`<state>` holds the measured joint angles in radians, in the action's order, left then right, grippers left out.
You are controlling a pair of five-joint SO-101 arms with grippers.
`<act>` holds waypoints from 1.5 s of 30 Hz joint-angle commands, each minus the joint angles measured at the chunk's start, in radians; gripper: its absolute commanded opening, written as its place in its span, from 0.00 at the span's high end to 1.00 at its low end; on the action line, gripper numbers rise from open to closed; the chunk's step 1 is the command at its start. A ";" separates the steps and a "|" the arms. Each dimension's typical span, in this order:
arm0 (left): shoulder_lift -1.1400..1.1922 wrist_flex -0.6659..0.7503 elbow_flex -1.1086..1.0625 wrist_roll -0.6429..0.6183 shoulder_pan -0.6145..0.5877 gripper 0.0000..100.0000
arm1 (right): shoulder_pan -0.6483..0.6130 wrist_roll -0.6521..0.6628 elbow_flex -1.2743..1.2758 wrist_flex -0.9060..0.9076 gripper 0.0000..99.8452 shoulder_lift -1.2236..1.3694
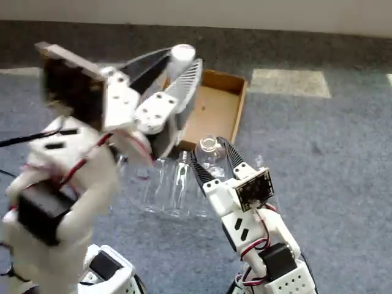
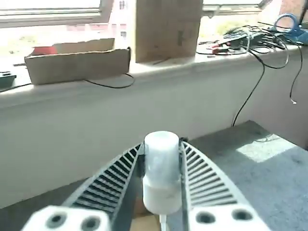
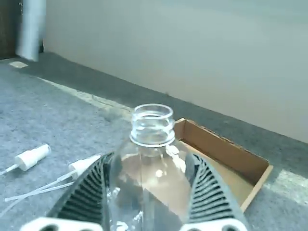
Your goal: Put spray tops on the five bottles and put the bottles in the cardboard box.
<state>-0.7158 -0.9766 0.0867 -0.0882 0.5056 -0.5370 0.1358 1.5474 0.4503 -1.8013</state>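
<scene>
From the high view I see the left gripper [image 1: 182,61] raised by the cardboard box [image 1: 241,104], closed around a white spray top [image 1: 182,52]. The right gripper [image 1: 211,149] sits lower, just in front of the box, clamped on a clear bottle [image 1: 209,146] that stands upright. More clear bottles [image 1: 171,184] lie on the grey carpet [image 1: 331,153] between the 2 arms.

Left wrist view: the spray top is a smooth white cylinder pinched between ribbed black fingers [image 2: 115,183], with a thin tube hanging beneath it.

Right wrist view: the bottle is transparent, its ridged neck uncapped. 2 loose spray tops [image 3: 32,157] lie on the carpet nearby, tubes attached.
</scene>
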 commanded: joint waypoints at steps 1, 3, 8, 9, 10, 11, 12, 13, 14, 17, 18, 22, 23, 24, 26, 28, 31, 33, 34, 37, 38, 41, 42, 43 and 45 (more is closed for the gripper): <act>-0.018 0.206 -0.088 0.000 0.090 1.00 | -0.005 -0.009 -0.007 -0.018 1.00 -0.016; -0.018 0.224 -0.111 0.002 0.110 0.99 | -0.007 -0.009 -0.005 -0.018 1.00 -0.016; -0.018 0.249 -0.136 0.002 0.107 0.98 | -0.005 -0.009 -0.005 -0.018 1.00 -0.018; -0.019 0.249 -0.128 0.002 0.107 0.98 | -0.007 -0.009 -0.004 -0.018 1.00 -0.018; -0.019 0.244 -0.119 0.002 0.113 0.98 | -0.007 -0.009 -0.004 -0.018 1.00 -0.018; -0.021 0.242 -0.119 0.002 0.110 0.98 | -0.007 -0.009 -0.004 -0.018 1.00 -0.018; -0.021 0.242 -0.122 0.002 0.107 0.98 | -0.007 -0.009 -0.005 -0.018 1.00 -0.018; -0.019 0.242 -0.122 0.002 0.107 0.98 | -0.007 -0.009 -0.005 -0.018 1.00 -0.018; -0.018 0.242 -0.130 0.002 0.107 0.98 | -0.007 -0.009 -0.005 -0.018 1.00 -0.018; -0.024 0.247 -0.188 0.002 0.108 0.98 | -0.005 -0.009 -0.007 -0.018 1.00 -0.018; -0.024 0.247 -0.203 0.002 0.110 0.98 | -0.004 -0.009 -0.007 -0.018 1.00 -0.018; -0.025 0.247 -0.249 0.002 0.107 0.98 | -0.004 -0.009 -0.007 -0.018 1.00 -0.024; -0.025 0.245 -0.263 0.002 0.107 0.98 | -0.004 -0.009 -0.008 -0.018 1.00 -0.024; -0.025 0.244 -0.278 0.002 0.107 0.98 | -0.004 -0.009 -0.008 -0.018 1.00 -0.024; -0.027 0.242 -0.309 0.002 0.107 0.98 | -0.002 -0.009 -0.012 -0.018 1.00 -0.024; -0.027 0.239 -0.329 0.002 0.107 0.98 | 0.012 -0.011 -0.012 -0.018 1.00 -0.024; -0.047 0.178 -0.346 0.002 0.107 0.98 | 0.056 -0.078 -0.013 -0.018 1.00 -0.018; -0.085 0.147 -0.369 0.002 0.107 0.98 | 0.099 -0.112 -0.013 -0.018 1.00 -0.018; -0.110 0.146 -0.384 0.002 0.107 0.98 | 0.111 -0.117 -0.015 -0.019 1.00 -0.018; -0.165 0.149 -0.446 0.003 0.107 0.98 | 0.119 -0.120 -0.015 -0.021 1.00 -0.019; -0.174 0.149 -0.466 0.018 0.108 0.98 | 0.119 -0.120 -0.016 -0.021 1.00 -0.019; -0.174 0.149 -0.538 0.078 0.107 0.93 | 0.119 -0.120 -0.038 -0.018 1.00 -0.016; -0.174 0.149 -0.553 0.091 0.107 0.90 | 0.119 -0.120 -0.041 -0.018 1.00 -0.016; -0.174 0.149 -0.568 0.100 0.110 0.88 | 0.119 -0.120 -0.041 -0.018 1.00 -0.016; -0.165 0.149 -0.582 0.103 0.113 0.87 | 0.119 -0.120 -0.038 -0.018 1.00 -0.016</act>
<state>-0.8723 -0.8263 -0.4887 -0.0008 0.6099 -0.4373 0.0269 1.5474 0.4503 -1.8075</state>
